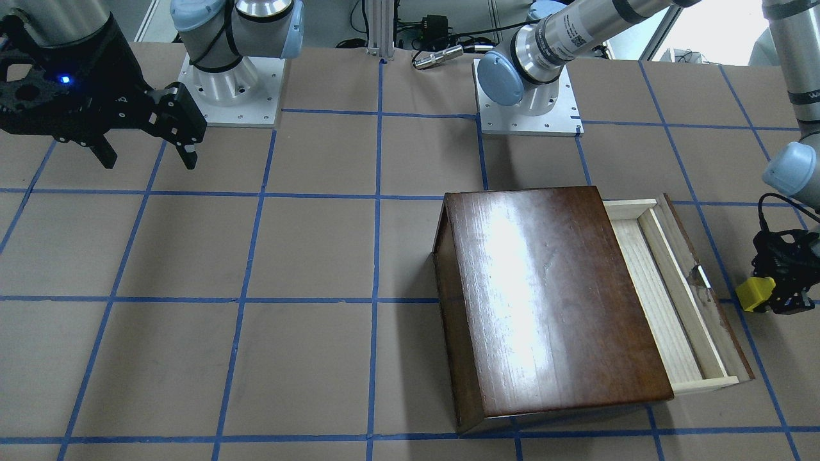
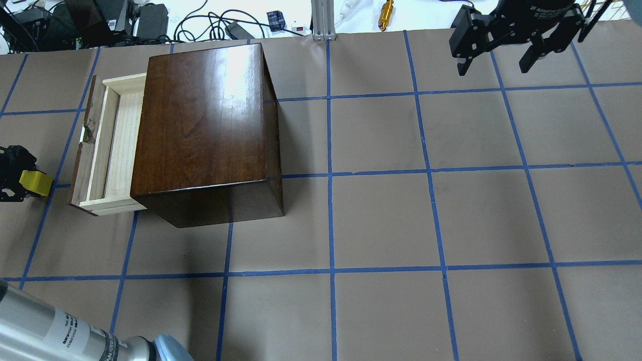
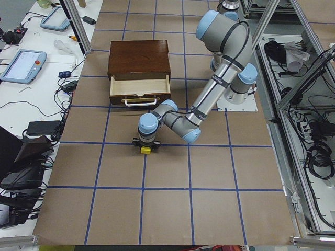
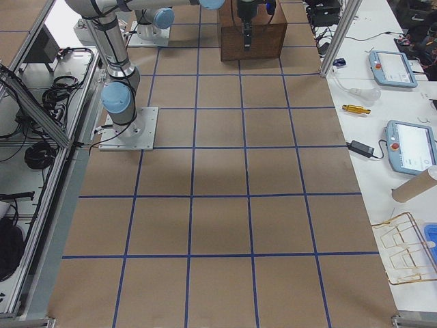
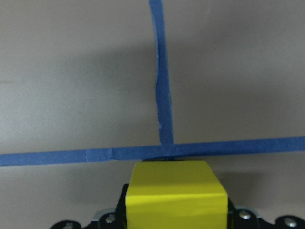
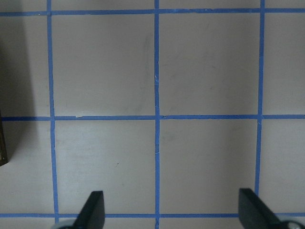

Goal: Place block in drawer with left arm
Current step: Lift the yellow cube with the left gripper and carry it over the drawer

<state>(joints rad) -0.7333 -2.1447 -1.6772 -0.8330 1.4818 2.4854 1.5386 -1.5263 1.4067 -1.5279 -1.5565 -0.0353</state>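
Note:
The yellow block [image 1: 753, 292] sits between the fingers of my left gripper [image 1: 763, 296], which is shut on it. The gripper hangs low over the table, just outside the dark front panel of the drawer [image 1: 666, 307]. The drawer is pulled open from the dark brown cabinet [image 1: 551, 301], and its pale tray holds nothing. In the overhead view the block [image 2: 36, 182] and left gripper [image 2: 24, 181] are left of the drawer [image 2: 113, 145]. The left wrist view shows the block [image 5: 175, 200] over a tape crossing. My right gripper [image 2: 493, 69] is open and empty, far from the cabinet [image 2: 200, 115].
Both arm bases [image 1: 230, 96] [image 1: 528, 109] stand at the robot's edge of the table. A silver cylinder [image 1: 439, 56] and cables lie behind them. A gold cylinder [image 2: 386, 9] and electronics lie beyond the far edge. Blue tape lines grid the brown table.

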